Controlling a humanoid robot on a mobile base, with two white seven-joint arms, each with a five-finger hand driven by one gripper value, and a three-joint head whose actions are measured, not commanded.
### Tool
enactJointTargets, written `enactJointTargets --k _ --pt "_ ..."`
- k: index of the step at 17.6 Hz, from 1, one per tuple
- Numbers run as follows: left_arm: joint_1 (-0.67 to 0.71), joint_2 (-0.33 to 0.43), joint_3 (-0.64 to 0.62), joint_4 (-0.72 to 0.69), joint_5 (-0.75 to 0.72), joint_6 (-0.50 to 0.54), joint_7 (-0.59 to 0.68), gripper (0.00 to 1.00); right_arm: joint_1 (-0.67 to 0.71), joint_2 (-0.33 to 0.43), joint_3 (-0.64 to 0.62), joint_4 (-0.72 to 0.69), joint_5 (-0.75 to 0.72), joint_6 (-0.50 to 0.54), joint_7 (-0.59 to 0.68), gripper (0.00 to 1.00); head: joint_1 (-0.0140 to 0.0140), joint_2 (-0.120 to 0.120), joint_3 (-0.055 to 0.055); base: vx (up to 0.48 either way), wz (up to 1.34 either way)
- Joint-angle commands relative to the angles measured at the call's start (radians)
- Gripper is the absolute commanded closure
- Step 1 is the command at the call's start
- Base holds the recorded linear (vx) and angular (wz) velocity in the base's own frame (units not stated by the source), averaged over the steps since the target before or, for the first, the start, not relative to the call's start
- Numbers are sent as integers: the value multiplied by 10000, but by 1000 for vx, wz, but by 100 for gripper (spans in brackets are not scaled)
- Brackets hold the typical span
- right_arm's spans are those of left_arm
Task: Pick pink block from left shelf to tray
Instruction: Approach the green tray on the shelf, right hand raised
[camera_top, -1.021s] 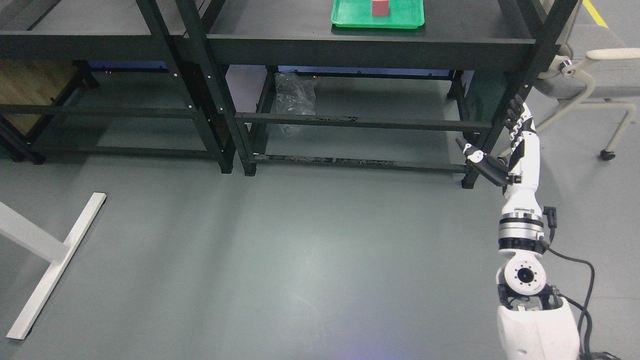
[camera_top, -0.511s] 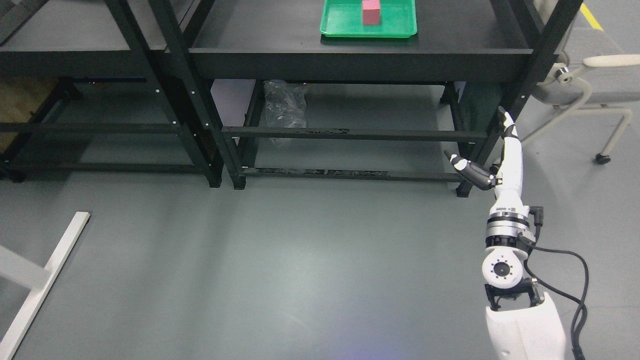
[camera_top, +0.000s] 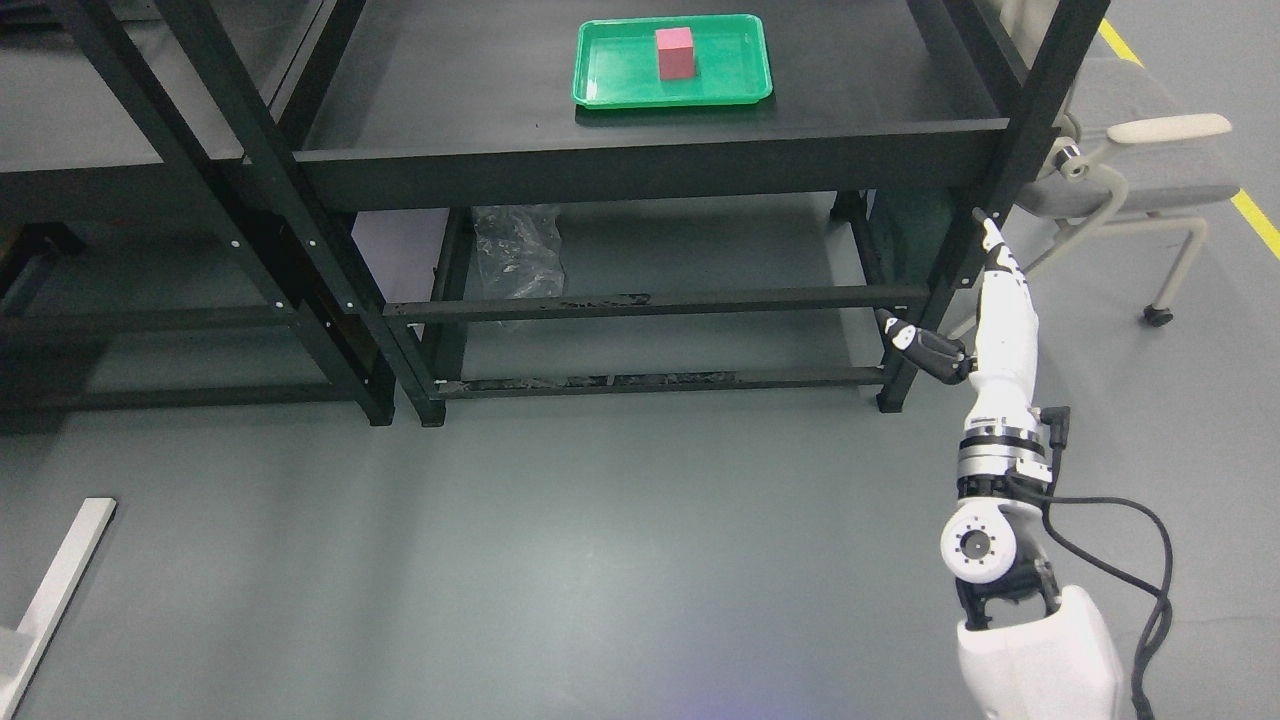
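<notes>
Right hand (camera_top: 985, 300), at the right of the frame, is raised on its white arm, which enters from the lower right corner; the fingers are extended and relaxed, the thumb (camera_top: 920, 340) stands out to the left, and nothing is held. The hand points toward the top of the frame, its fingertips near the front right leg of the black shelf unit (camera_top: 640, 160), though contact with that leg cannot be confirmed. A black cable (camera_top: 1130, 520) loops from the wrist down toward the lower right corner. The pink block (camera_top: 675, 53) stands upright inside the green tray (camera_top: 600, 85), slightly above and right of the tray's centre, well apart from the hand. The tray rests flat on the top board of the shelf unit, in the upper centre of the frame, close to the board's front edge. A second black shelf unit (camera_top: 120, 180) adjoins on the upper left. Under the top board, a crumpled clear plastic bag (camera_top: 515, 250) lies at the back of the lower level. A grey chair (camera_top: 1140, 170) with a pale armrest stands at the upper right, beside the shelf leg. A white bar (camera_top: 55, 590) lies on the grey floor (camera_top: 560, 560) at the lower left.
</notes>
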Motion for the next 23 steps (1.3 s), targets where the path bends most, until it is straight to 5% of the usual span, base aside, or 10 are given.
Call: enactJointTargets --k 1,13,17,23 --pt "0 175 0 -175 0 -6 3 0 83 -175 580 117 8237 41 71 0 0 0 0 216 99" --pt "0 175 0 -175 0 -6 3 0 -223 -175 612 -35 7382 71 -634 0 0 0 0 238 164" --pt "0 175 0 -175 0 -6 3 0 -438 -175 565 -159 7320 87 -2303 0 0 0 0 273 175" --pt "0 175 0 -175 0 9 3 0 -836 -175 581 -113 6799 41 -886 0 0 0 0 267 89"
